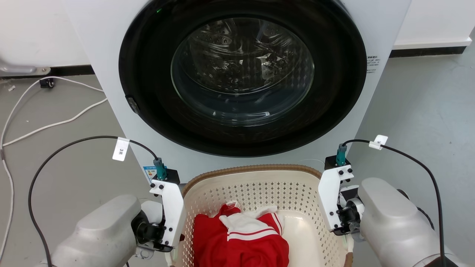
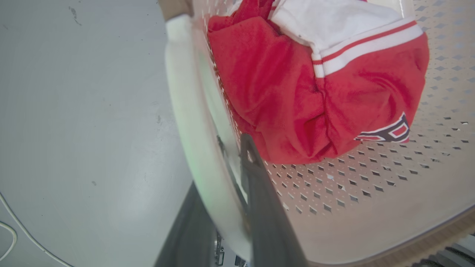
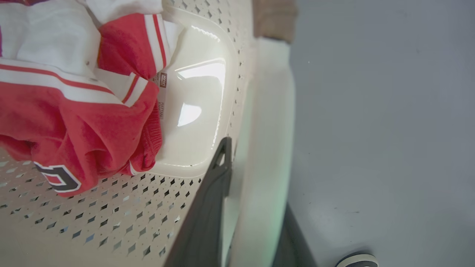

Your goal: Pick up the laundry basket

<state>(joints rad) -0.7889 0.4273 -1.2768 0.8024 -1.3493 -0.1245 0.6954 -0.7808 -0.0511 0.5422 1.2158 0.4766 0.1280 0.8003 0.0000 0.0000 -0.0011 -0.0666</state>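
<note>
Laundry basket: the cream-white perforated plastic laundry basket (image 1: 256, 191) with a brown woven-look rim sits at 6 o'clock in the head view, just in front of the washer, between the two arms. Whether its base touches the floor cannot be told.
Contents: a crumpled red garment with white striped trim (image 1: 241, 243) lies on the basket's bottom, toward 7 o'clock.
Left gripper: at 7 o'clock in the head view. In its wrist view the left gripper (image 2: 222, 167) is clenched on the white loop handle (image 2: 187, 111) of that short side, one dark finger inside the basket wall and the other outside.
Right gripper: at 5 o'clock in the head view. The right gripper (image 3: 256, 178) grasps the opposite white handle (image 3: 269, 129) in the same way, inner finger against the perforated wall.
Washer: a white front-loading washing machine with a round dark glass door (image 1: 241, 74) stands at 12 o'clock, door closed.
Floor: smooth grey floor (image 1: 426, 111); a white cable (image 1: 55, 122) trails at 9 o'clock.
</note>
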